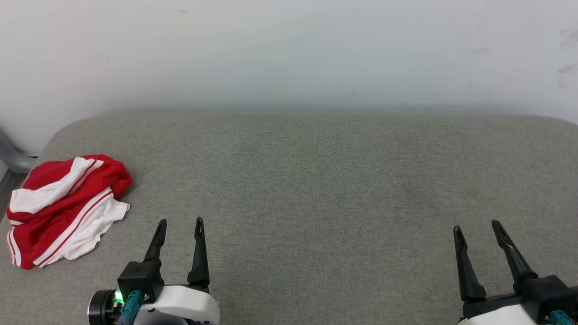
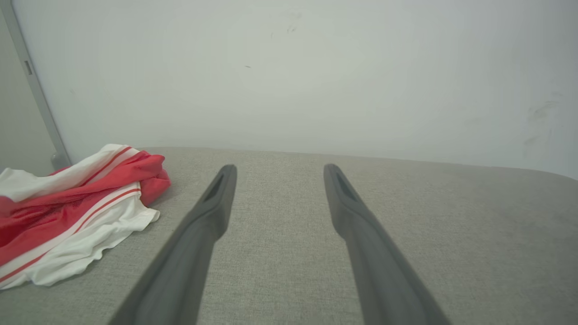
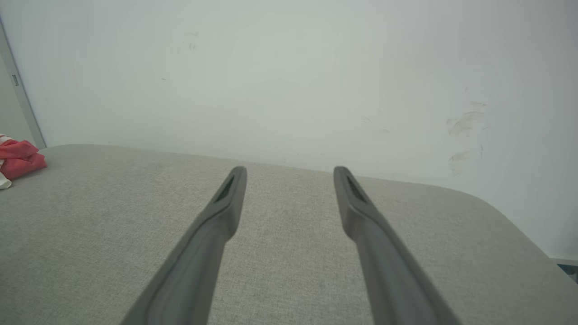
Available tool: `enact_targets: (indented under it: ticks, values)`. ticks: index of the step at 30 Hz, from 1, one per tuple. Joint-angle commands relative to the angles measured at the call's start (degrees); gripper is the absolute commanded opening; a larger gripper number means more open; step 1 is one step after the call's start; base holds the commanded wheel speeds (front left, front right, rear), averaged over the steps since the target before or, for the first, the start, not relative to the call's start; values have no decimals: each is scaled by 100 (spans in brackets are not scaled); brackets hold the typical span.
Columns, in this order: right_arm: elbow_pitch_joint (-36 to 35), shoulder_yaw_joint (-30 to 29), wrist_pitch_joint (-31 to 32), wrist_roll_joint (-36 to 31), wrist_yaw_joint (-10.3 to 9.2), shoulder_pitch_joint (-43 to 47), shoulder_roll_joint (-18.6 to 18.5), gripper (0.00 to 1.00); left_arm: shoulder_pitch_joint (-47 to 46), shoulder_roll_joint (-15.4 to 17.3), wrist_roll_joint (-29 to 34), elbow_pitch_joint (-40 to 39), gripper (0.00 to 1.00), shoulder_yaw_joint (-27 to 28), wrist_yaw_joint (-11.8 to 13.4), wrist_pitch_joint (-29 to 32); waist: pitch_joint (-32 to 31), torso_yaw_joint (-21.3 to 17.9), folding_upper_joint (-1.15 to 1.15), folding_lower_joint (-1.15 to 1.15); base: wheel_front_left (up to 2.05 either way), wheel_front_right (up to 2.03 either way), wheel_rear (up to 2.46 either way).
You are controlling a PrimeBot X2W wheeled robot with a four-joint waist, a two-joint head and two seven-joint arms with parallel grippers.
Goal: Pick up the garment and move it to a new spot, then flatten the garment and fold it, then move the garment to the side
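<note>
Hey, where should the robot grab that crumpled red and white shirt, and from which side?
Probably the bunched red fold at the shirt's far right corner, taken by the open left tool coming in from the right. That fold stands up off the grey pad, so the fingers can close around it. The white edge nearer the tool lies flat and looks harder to pinch.

We see the garment [image 1: 63,207] crumpled in a loose heap: red cloth with white panels and red-white striped trim. It lies at the left end of the grey fabric-covered desk [image 1: 316,180].
</note>
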Motion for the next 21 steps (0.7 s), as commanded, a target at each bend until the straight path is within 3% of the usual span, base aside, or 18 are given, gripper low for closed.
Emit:
enact_targets:
  ticks: [1, 21]
  values:
    - [-3, 1, -20, 9, -3, 39, 1, 100, 37, 9, -55, 27, 100, 19, -33, -18, -2, -7, 0, 0, 0, 0, 0]
    - [47, 10, -18, 274, -2, 106, 1, 100, 53, 8, -314, 176, 100, 17, -90, -18, -22, -11, 0, 0, 0, 0, 0]
